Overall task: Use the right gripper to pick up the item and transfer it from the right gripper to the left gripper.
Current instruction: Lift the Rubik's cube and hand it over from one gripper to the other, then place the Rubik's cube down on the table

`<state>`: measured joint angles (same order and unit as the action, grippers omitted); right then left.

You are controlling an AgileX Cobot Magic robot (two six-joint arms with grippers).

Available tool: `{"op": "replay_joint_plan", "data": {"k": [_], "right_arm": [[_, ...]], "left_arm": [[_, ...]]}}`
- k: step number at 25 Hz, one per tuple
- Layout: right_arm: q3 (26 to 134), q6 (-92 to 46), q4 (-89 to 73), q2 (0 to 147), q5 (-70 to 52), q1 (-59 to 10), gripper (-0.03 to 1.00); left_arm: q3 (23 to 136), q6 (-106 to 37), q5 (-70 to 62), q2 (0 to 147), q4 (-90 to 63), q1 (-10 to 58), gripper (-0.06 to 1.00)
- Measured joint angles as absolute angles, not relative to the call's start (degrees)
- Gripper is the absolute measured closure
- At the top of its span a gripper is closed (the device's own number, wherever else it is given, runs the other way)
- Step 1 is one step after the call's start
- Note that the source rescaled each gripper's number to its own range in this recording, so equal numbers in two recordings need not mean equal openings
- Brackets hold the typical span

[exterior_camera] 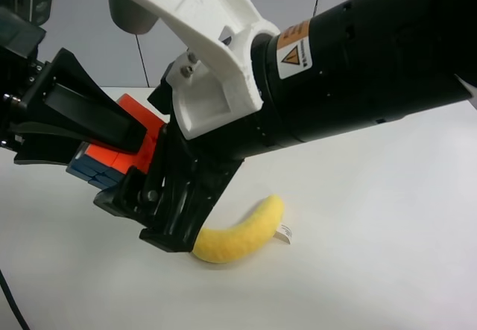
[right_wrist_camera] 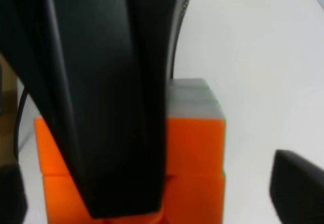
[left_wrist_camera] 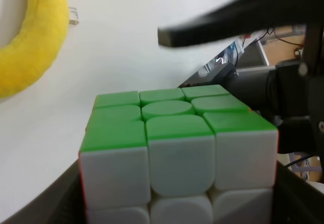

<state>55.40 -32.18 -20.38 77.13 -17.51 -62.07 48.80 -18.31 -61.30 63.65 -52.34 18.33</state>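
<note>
The puzzle cube [exterior_camera: 104,160] shows orange and blue faces and is held above the white table. The left gripper [exterior_camera: 119,140], the black claw at the exterior high view's left, is shut on it. In the left wrist view the cube [left_wrist_camera: 177,148] shows green and white faces between that gripper's fingers [left_wrist_camera: 40,204]. The right gripper [exterior_camera: 145,218], on the thick arm with the white mount, stands around the cube with its jaws apart. In the right wrist view its fingertips [right_wrist_camera: 298,183] sit clear of the orange cube [right_wrist_camera: 195,148], and a left finger [right_wrist_camera: 111,107] crosses the orange face.
The yellow plush banana [exterior_camera: 238,233] lies on the white table [exterior_camera: 373,233] just below the right gripper, and shows in the left wrist view [left_wrist_camera: 30,42] too. A black cable runs at the table's left edge [exterior_camera: 11,300].
</note>
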Motion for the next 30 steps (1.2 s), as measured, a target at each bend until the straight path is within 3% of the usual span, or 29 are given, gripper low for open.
{"op": "replay_joint_plan", "data": {"k": [5,14,30], "right_arm": [[55.40,-32.21,-20.38,76.88,-17.77,-62.07,-0.03],[55.40,-30.21,-20.33,70.23,-27.75,-62.07,-0.03],[55.40,-5.84,-9.57,48.63,-61.11,-62.07,-0.03]], "left_arm": [[48.80,-18.36,-61.37,63.65,-52.34,18.33,0.94],[48.80,-18.36,-61.42,63.65,-52.34,18.33,0.94],[48.80,-18.36,-61.42,63.65,-52.24,18.33,0.94]]}}
